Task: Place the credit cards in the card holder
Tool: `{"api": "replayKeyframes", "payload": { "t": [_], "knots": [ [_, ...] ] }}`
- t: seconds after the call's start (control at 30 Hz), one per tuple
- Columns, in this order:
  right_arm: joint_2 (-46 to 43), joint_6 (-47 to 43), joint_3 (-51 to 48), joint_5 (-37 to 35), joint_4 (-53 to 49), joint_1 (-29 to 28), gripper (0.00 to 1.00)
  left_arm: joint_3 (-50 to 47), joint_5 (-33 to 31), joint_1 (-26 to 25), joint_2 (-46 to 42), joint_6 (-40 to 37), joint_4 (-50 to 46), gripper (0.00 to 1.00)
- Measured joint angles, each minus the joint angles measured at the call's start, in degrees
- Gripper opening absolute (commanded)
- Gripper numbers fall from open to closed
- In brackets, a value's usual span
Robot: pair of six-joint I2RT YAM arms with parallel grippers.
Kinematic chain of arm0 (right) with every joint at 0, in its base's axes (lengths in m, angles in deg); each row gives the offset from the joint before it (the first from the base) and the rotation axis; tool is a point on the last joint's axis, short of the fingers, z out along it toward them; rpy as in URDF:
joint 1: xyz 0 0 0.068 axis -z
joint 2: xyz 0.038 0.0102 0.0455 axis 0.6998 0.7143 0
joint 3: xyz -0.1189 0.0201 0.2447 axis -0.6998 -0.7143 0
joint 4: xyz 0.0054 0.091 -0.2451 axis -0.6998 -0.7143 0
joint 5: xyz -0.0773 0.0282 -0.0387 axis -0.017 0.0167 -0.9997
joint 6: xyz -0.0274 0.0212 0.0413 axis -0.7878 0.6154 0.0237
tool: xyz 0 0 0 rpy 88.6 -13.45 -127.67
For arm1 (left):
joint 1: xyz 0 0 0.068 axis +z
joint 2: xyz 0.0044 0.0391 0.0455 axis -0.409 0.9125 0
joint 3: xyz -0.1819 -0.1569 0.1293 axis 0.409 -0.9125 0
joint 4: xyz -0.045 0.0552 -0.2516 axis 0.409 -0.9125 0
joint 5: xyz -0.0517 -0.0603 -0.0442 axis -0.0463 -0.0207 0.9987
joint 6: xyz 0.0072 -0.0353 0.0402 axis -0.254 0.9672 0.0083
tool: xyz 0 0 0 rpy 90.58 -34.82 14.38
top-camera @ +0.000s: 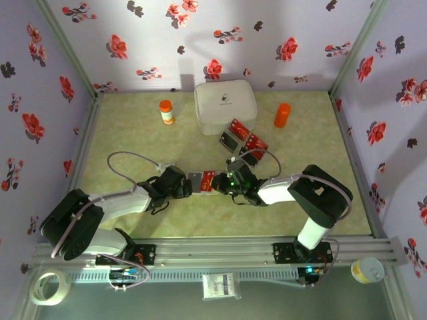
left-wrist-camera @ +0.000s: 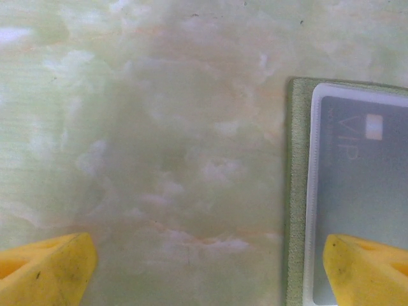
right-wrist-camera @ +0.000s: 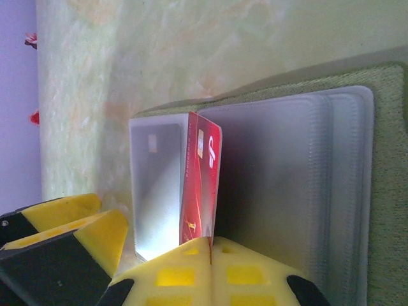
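Right gripper (right-wrist-camera: 210,245): jaws pinched together on the red card (right-wrist-camera: 201,172), which is held face up at a slant.
Red card: is among the clear sleeves of the card holder (right-wrist-camera: 382,159), beside the sleeve with the grey card (right-wrist-camera: 156,185). Whether its edge has entered a pocket mouth, I cannot tell.
Left gripper (left-wrist-camera: 204,274): jaws spread wide, nothing held. One finger lies over the holder's edge; contact unclear.
Card holder: open flat on the table (left-wrist-camera: 159,127), between the two grippers.
Loose cards (top-camera: 241,139): red and dark, beyond the holder, near the white box (top-camera: 225,107).
Risk, miss: the card may skid over a slick, floppy sleeve instead of entering.
Risk, drag: a sideways push may shift the holder if the left finger is not pinning it.
Risk, early release: a half-seated card would tip flat.
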Motion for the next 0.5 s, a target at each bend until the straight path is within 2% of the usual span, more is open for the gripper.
{"api": "replayKeyframes", "payload": {
  "t": [0.5],
  "knots": [
    [0.0, -1.1, 3.3, 1.0, -6.7, 0.0, 0.0, 0.0, 0.0, 0.0, 0.0, 0.0, 0.0, 0.94]
  ]
}}
